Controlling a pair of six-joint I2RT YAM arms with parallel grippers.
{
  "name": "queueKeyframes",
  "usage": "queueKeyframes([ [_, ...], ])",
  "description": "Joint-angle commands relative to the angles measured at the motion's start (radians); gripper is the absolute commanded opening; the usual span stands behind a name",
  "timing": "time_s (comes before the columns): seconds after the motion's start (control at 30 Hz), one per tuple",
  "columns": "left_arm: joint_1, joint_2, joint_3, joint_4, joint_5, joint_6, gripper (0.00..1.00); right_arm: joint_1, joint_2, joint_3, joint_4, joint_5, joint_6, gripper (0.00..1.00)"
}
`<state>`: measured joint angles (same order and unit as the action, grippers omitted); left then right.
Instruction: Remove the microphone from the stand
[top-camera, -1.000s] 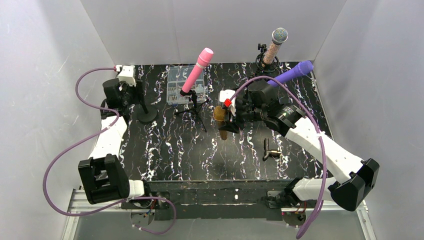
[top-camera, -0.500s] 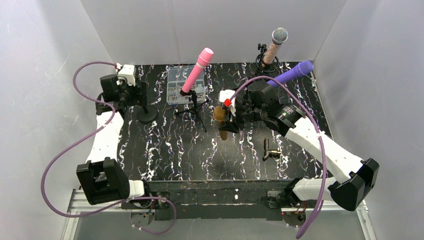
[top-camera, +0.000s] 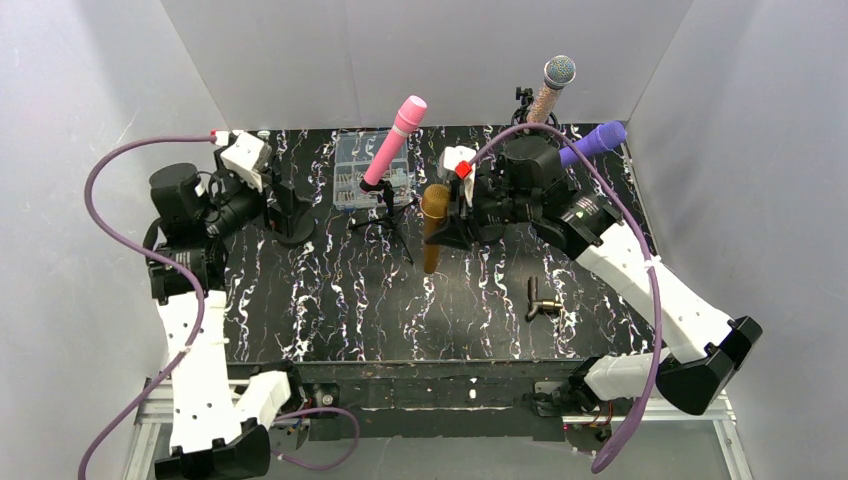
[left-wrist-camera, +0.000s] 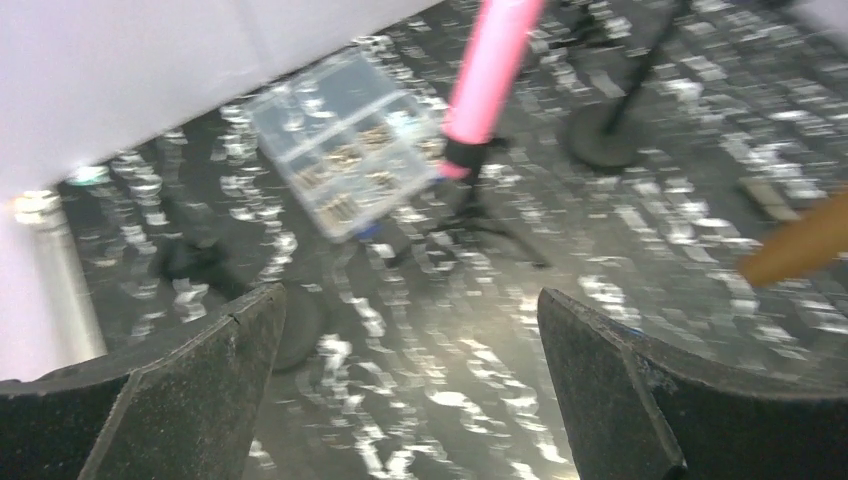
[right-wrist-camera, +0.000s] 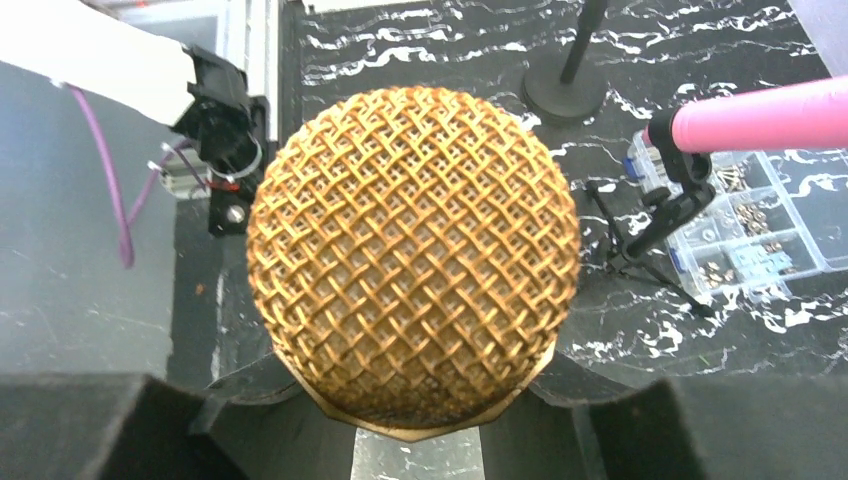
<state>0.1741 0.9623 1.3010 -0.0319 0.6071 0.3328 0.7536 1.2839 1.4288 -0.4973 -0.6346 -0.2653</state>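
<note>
right gripper (right-wrist-camera: 418, 425) grips the gold microphone (top-camera: 432, 230) over the table's middle, well apart from the round-base stand (top-camera: 292, 230). left gripper (left-wrist-camera: 410, 390) gapes wide, holding nothing.

The near half of the table (top-camera: 330, 310) lies open save a clip (top-camera: 541, 300) toward the right; a gold microphone (top-camera: 432, 230) hangs over the middle; along the far edge, a round-base stand (top-camera: 293, 234) by the left corner, a pink microphone (top-camera: 394, 140) on its tripod (top-camera: 390, 215), a silver-headed microphone (top-camera: 556, 75) and a purple microphone (top-camera: 598, 137) at the right corner.
</note>
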Motion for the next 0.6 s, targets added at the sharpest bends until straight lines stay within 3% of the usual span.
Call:
queueKeyframes([
  [0.0, -0.006, 0.018, 0.108, -0.207, 0.337, -0.260, 0.98, -0.002, 0.024, 0.098, 0.051, -0.068, 0.117, 0.01],
  [0.13, -0.039, 0.062, 0.197, -0.312, 0.499, -0.493, 0.98, -0.015, 0.030, 0.139, 0.077, -0.117, 0.194, 0.01],
  [0.23, -0.138, 0.064, 0.208, -0.321, 0.495, -0.566, 0.98, -0.024, 0.048, 0.176, 0.090, -0.158, 0.255, 0.01],
  [0.37, -0.287, 0.169, 0.337, -0.519, 0.475, -0.508, 0.98, -0.034, 0.076, 0.210, 0.122, -0.197, 0.335, 0.01],
  [0.57, -0.442, 0.230, 0.335, -0.523, 0.409, -0.411, 0.98, -0.075, 0.093, 0.198, 0.203, -0.253, 0.451, 0.01],
])
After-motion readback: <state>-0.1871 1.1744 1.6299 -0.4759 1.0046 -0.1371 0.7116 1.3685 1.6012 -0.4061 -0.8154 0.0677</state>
